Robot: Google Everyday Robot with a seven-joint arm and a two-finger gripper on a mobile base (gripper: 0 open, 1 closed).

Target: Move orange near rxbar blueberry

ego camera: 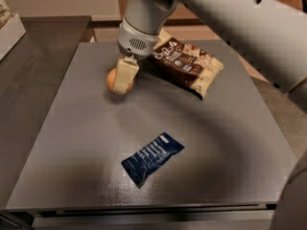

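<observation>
1. Nearest to the camera is the front edge of one grey table (72, 143). Its flat top carries at least two things.
2. On the near middle of the table lies one rxbar blueberry (152, 158). It is a dark navy wrapper that lies flat and diagonal, and its pale label end points to the far right. Nothing touches it.
3. Farther back and to the left is one orange (111, 80), small and round. It is well apart from the rxbar blueberry, with bare table between them. I cannot tell if it rests on the table or is just above it.
4. One gripper (120, 84) is at the orange and comes down on it from above. Its fingers (124, 72) are clamped on the fruit. One pale finger lies across the right side of the fruit, and the other is hidden behind it.
5. Just to the right of the gripper, a little farther back, lies one brown-and-cream snack bag (189, 66). It lies flat and near the orange, but the two do not touch.
6. One pale arm (216, 8) goes from the gripper up to the far right, passing over the far end of the bag.
7. At the far left edge, off the table, stands one white box (9, 32), which shows only in part.
</observation>
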